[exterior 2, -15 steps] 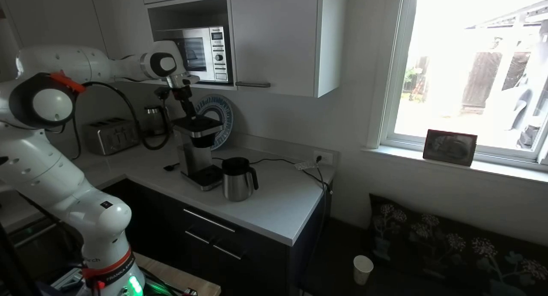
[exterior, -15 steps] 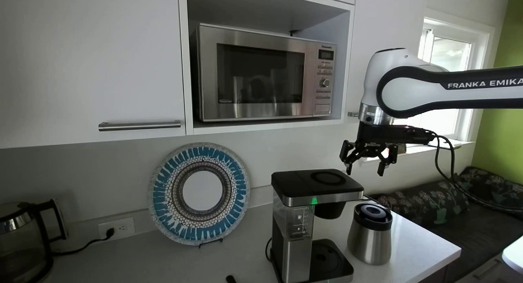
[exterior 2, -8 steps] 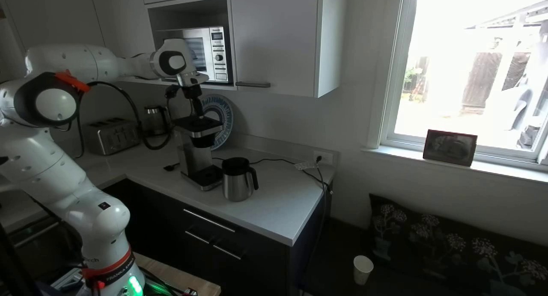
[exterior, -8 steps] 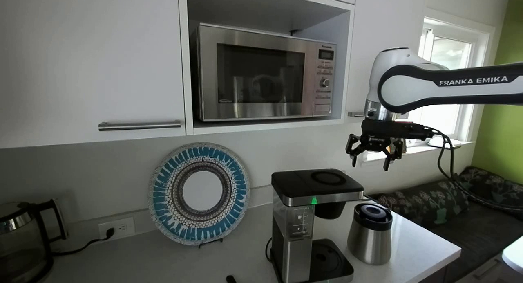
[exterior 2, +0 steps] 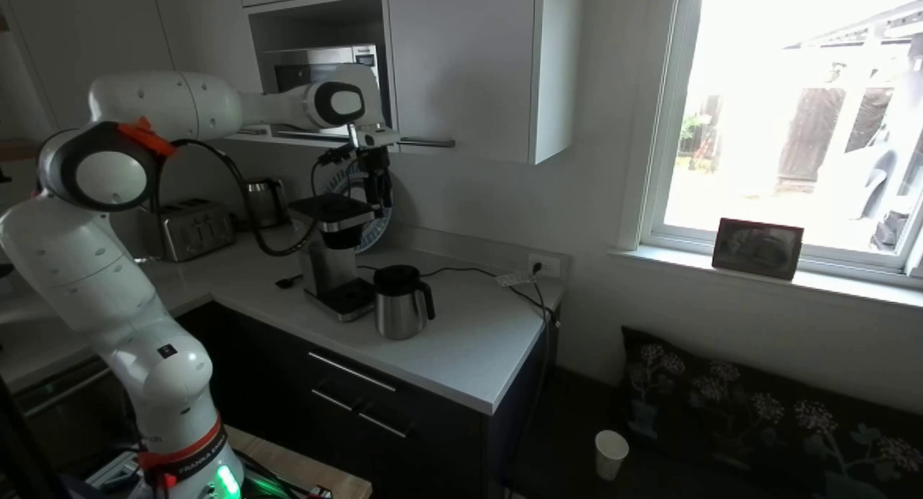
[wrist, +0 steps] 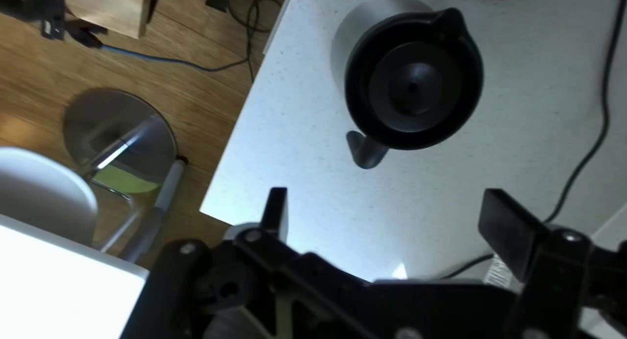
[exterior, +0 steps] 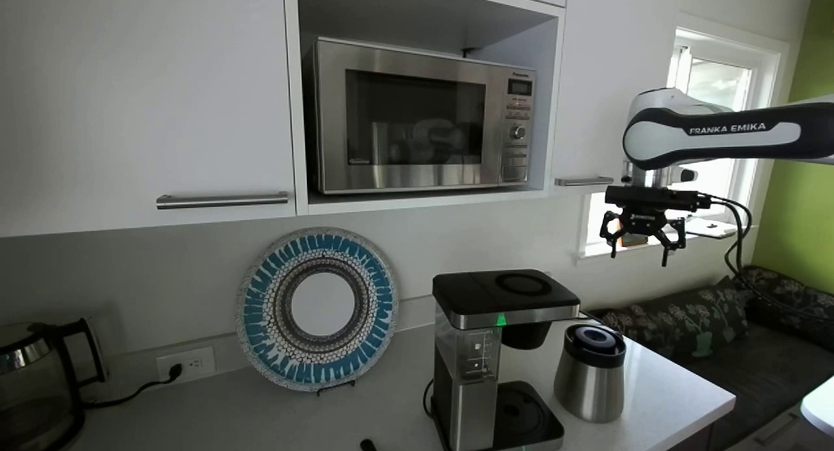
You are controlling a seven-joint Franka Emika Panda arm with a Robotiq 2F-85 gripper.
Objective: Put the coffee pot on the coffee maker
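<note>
The coffee pot (exterior: pixel 589 386), brushed steel with a black lid, stands upright on the counter beside the coffee maker (exterior: pixel 475 405). Both also show in an exterior view, the pot (exterior 2: pixel 399 316) with its black handle (exterior 2: pixel 427 301) pointing away from the coffee maker (exterior 2: pixel 321 265). In the wrist view I see the pot's lid (wrist: pixel 414 86) from above and the handle (wrist: pixel 367 153) towards my jaws. My gripper (exterior: pixel 639 258) is open and empty, well above the counter, higher than the pot. In the wrist view the gripper (wrist: pixel 385 197) has its fingers wide apart, with bare counter between them.
The counter (exterior 2: pixel 469 347) ends at a corner near the pot. A black cord (wrist: pixel 595 138) runs along the counter. A wall cabinet (exterior 2: pixel 461 66) and a microwave (exterior: pixel 417 118) are above. A patterned plate (exterior: pixel 319 366) and a glass kettle (exterior: pixel 39 386) stand farther along.
My gripper has moved to the right in both exterior views, from over the coffee maker's top to farther out on the pot's side. It stays open. The pot and coffee maker have not moved.
</note>
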